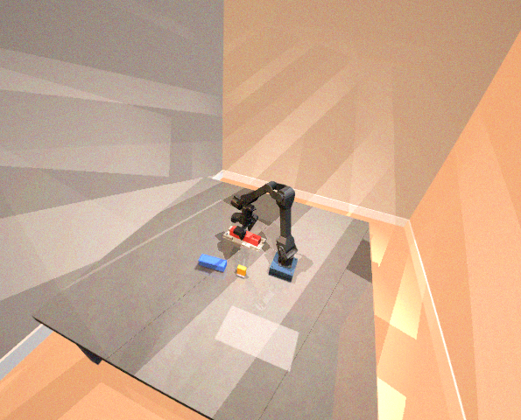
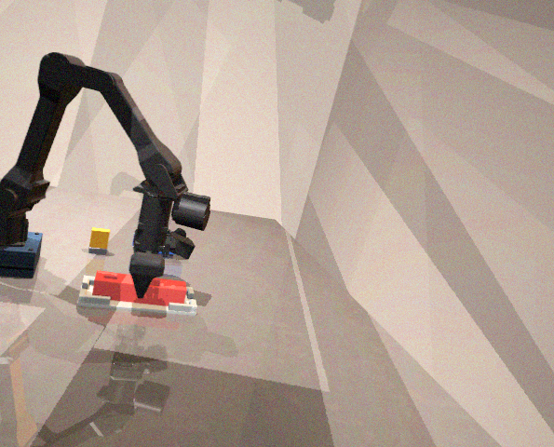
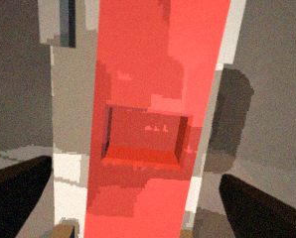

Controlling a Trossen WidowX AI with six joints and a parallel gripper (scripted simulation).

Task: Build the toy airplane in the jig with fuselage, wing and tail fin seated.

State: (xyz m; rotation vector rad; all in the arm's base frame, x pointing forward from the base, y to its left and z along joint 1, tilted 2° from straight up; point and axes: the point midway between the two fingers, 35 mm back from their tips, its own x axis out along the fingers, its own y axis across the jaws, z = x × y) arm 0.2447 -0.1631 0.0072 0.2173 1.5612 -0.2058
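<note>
The red fuselage [image 1: 255, 239] [image 2: 108, 287] [image 3: 138, 198] lies lengthwise in the pale cradle [image 2: 125, 306] [image 3: 70, 198], level as far as the views show. Its large top socket [image 3: 144, 136] is empty in the wrist view. My gripper [image 1: 239, 234] [image 2: 141, 293] [image 3: 138, 173] is open, with one finger on each side of the fuselage and a gap to both sides. The blue wing [image 1: 212, 262] lies apart on the table; in the exterior view it is mostly hidden behind the gripper. The yellow tail fin [image 1: 241, 270] [image 2: 100, 238] stands on the table between the wing and the arm's base.
The arm's blue base [image 1: 282, 267] [image 2: 8, 254] stands beyond the tail end of the cradle. Raised grey blocks [image 2: 182, 306] stand at the cradle's corners, close to the fuselage. A pale rectangle [image 1: 257, 336] shows on the table [image 1: 160, 325] in the top view.
</note>
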